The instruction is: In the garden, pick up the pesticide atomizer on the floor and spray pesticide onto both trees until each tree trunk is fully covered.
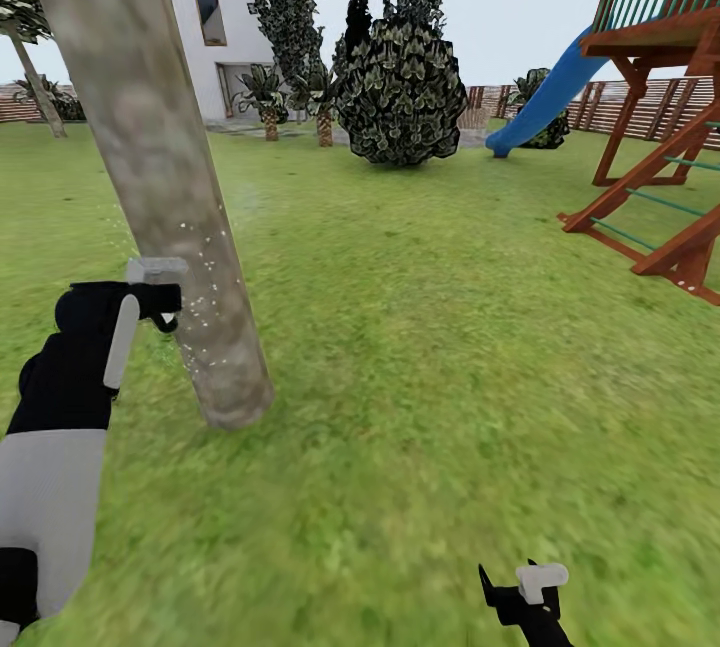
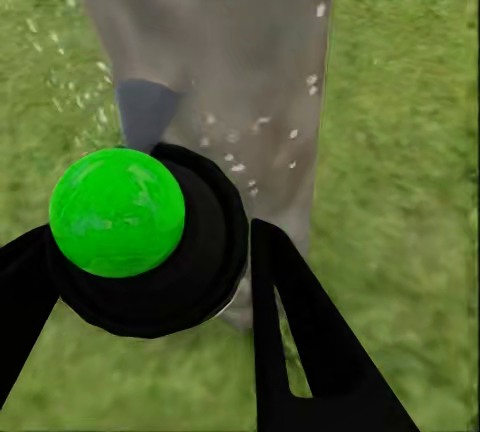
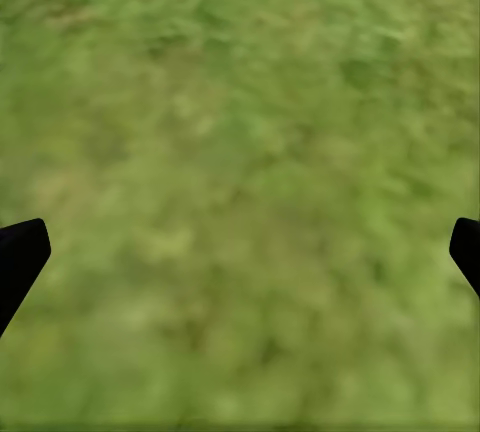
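Green lawn (image 1: 420, 327) fills the garden, with a white house (image 1: 205, 17) at eleven o'clock and a wooden play frame (image 1: 660, 127) with a blue slide (image 1: 545, 97) at two o'clock. Spraying looks under way: the left gripper (image 1: 150, 302) has its fingers (image 2: 300, 342) closed on the pesticide atomizer (image 2: 150, 242) (dark body, a green ball showing on it), aimed at the tree trunk (image 1: 160, 177) just beside it at ten o'clock. Whitish pesticide specks (image 1: 205, 307) dot only part of the bark, so the next move calls for sweeping higher and around. The right gripper (image 1: 525, 592) hangs over grass, fingers (image 3: 22, 257) wide and empty. A round bush (image 1: 400, 92) stands at twelve o'clock, well apart.
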